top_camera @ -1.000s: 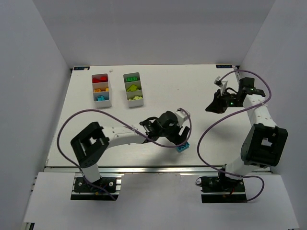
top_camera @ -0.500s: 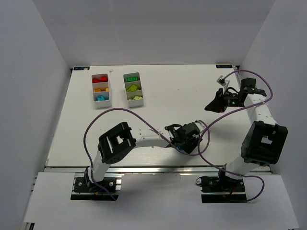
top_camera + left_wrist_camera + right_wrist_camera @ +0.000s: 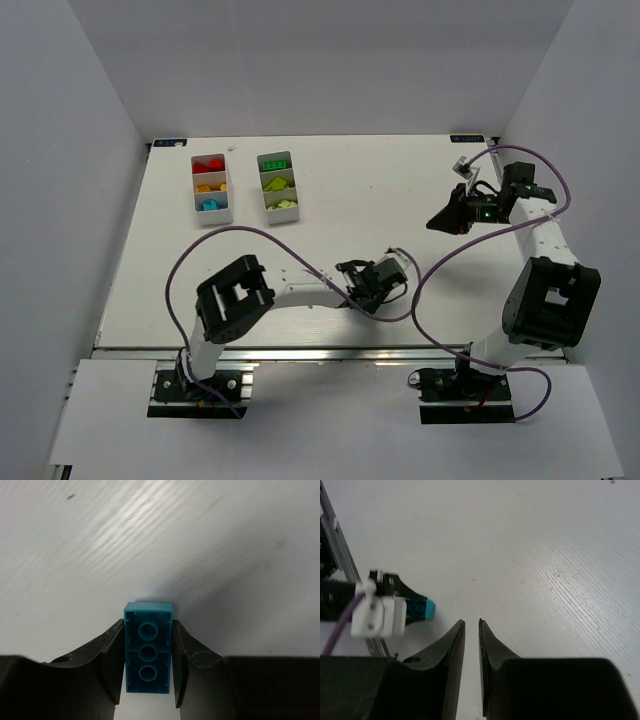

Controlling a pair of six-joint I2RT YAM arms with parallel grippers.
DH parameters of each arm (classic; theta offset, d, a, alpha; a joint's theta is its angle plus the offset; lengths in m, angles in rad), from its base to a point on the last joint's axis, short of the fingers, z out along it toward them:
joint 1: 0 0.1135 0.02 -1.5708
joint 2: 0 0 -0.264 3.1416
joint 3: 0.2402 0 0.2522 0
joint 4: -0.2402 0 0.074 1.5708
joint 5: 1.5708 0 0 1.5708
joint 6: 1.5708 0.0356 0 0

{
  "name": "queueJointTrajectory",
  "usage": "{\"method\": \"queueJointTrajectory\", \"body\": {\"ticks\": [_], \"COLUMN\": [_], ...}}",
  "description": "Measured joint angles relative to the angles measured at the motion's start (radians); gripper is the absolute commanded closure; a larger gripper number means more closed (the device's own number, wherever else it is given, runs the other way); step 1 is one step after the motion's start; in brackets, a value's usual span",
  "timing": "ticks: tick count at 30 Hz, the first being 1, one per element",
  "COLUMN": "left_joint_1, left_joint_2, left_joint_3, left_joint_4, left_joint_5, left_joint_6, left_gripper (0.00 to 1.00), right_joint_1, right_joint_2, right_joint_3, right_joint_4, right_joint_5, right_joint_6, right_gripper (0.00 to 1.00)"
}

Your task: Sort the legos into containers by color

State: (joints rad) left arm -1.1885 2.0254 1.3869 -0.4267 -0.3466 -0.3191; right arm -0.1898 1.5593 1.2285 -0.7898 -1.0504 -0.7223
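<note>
Holding red, orange, cyan legos (image 3: 209,186), left tray (image 3: 229,190); greens, right tray (image 3: 296,189).

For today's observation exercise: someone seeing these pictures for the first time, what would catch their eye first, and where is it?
First, the cyan brick clamped between the left gripper fingers near the table's front centre. Next, the two white trays at the back left, their compartments filled with red, orange, cyan and green bricks. The right gripper hangs nearly shut and empty at the right.

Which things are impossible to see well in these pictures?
- Top view: cyan brick hidden under the left gripper.
- Top view: bricks in both trays too small to count.
- Right wrist view: right gripper, fingers nearly together and holding nothing; their bases are cut off by the bottom edge.
</note>
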Motion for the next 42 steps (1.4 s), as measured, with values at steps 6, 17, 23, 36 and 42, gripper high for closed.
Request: {"method": "queueJointTrajectory", "body": {"ticks": [6, 17, 23, 36, 42], "left_joint_1": [0.298, 0.756, 0.899, 1.172, 1.175], "left_joint_2": [-0.311, -0.592, -0.566, -0.346, -0.320], "left_joint_3": [-0.237, -0.179, -0.176, -0.065, -0.065], "left_joint_4": [-0.010, -0.037, -0.062, -0.059, -0.046], "left_joint_5": [0.099, 0.173, 0.285, 0.473, 0.508], "left_joint_6": [-0.032, 0.535, 0.845, 1.009, 1.049], "left_gripper": [1.00, 1.00, 1.00, 1.00, 1.00], "right_joint_1": [0.037, 0.100, 0.100, 0.100, 0.100], "right_joint_2": [-0.051, -0.086, -0.087, -0.086, -0.070], "right_joint_3": [-0.046, -0.107, -0.107, -0.103, -0.090], "right_joint_4": [-0.004, 0.006, 0.007, 0.004, 0.002], "right_joint_5": [0.021, 0.031, 0.030, 0.035, 0.035], "right_joint_6": [-0.074, -0.098, -0.098, -0.098, -0.098], "right_gripper": [0.77, 0.76, 0.76, 0.75, 0.74]}}
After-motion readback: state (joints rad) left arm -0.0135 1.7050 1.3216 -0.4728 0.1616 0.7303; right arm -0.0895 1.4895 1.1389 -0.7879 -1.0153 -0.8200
